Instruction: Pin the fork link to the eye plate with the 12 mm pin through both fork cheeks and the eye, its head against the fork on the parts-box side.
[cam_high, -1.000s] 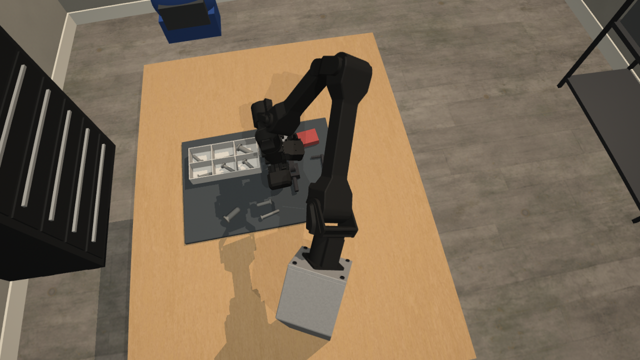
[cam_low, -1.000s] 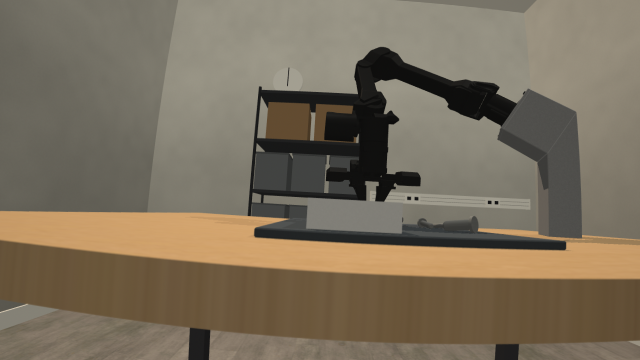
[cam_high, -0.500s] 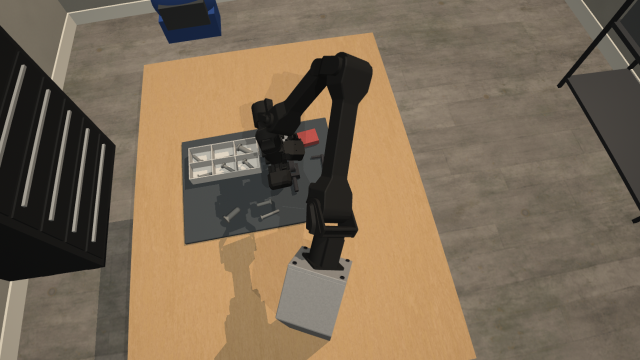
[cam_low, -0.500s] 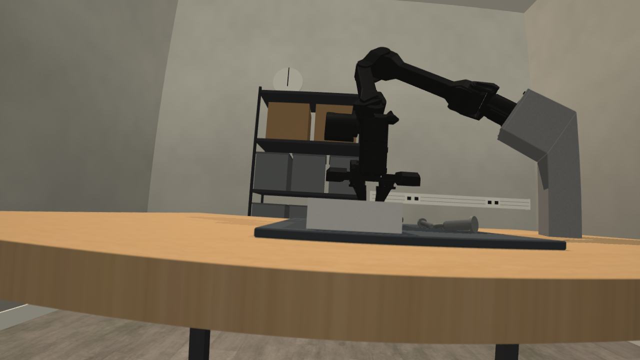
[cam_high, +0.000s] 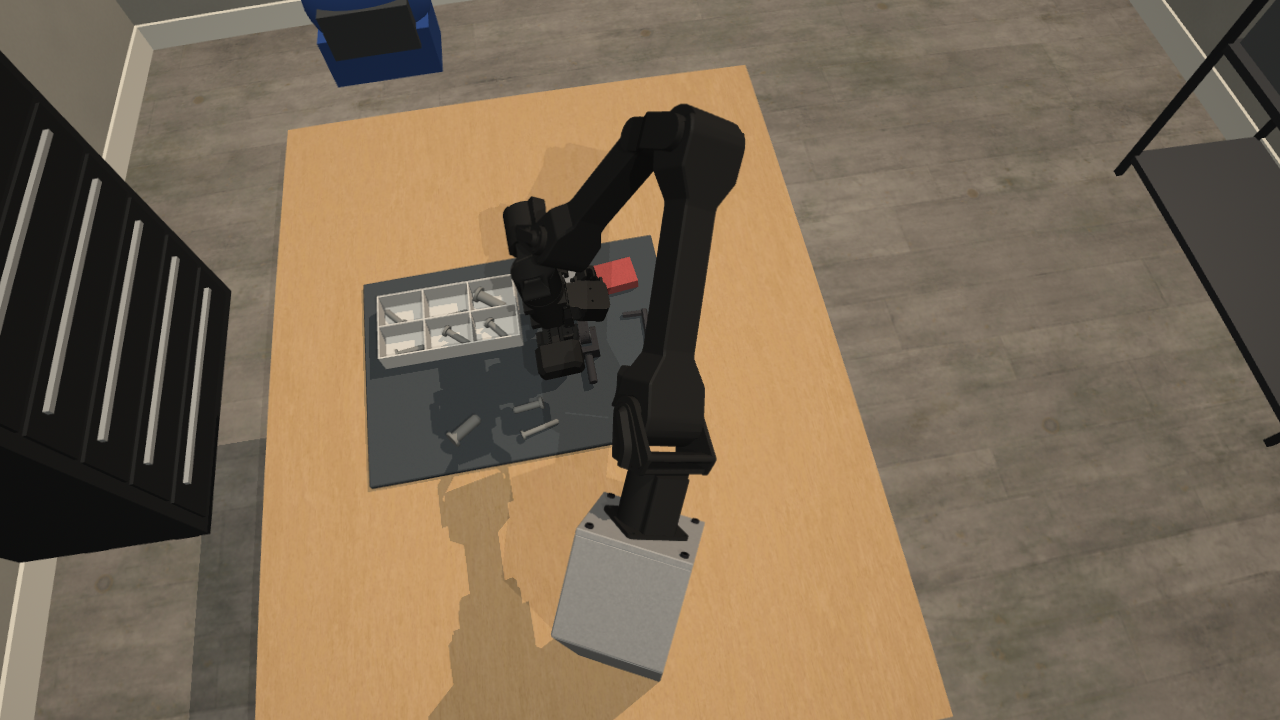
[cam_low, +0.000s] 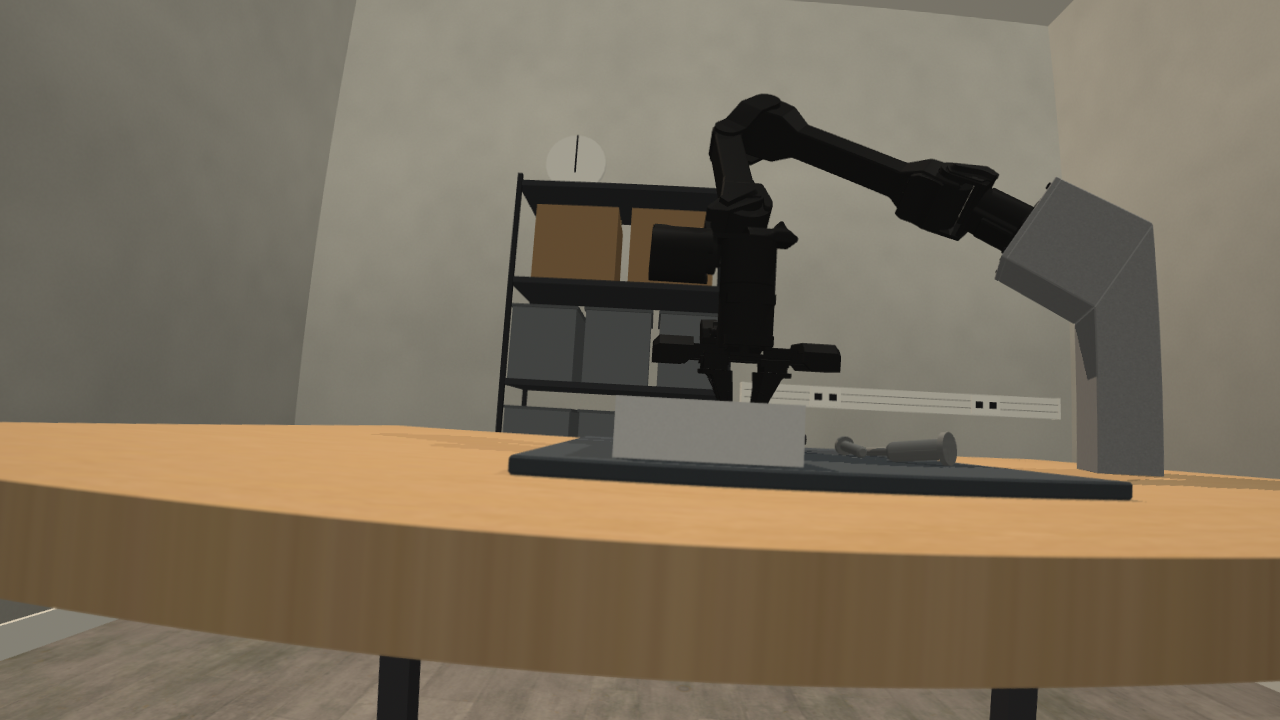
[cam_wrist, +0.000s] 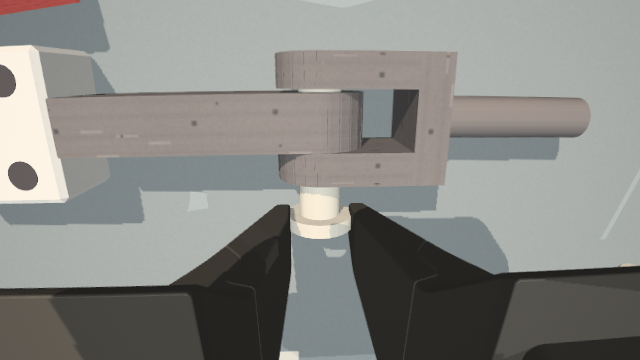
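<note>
In the wrist view the grey fork link (cam_wrist: 380, 117) lies with its round shank pointing right. The grey eye plate (cam_wrist: 200, 124) sits between the two fork cheeks and runs left to a white mount block (cam_wrist: 30, 125). A cream pin (cam_wrist: 320, 212) goes into the near fork cheek; a short length of shaft and its flanged head stand out on my side. A pale sliver of it shows between the far cheek and the eye. My gripper (cam_wrist: 319, 217) is shut on the pin's head. In the overhead view my gripper (cam_high: 572, 344) hangs over the dark mat beside the parts box (cam_high: 447, 322).
The white parts box holds several pins in its compartments. Loose bolts (cam_high: 501, 425) lie on the dark mat (cam_high: 514, 358) toward the front. A red block (cam_high: 615, 273) sits at the mat's far edge. The arm's grey base (cam_high: 626, 591) stands near the table front.
</note>
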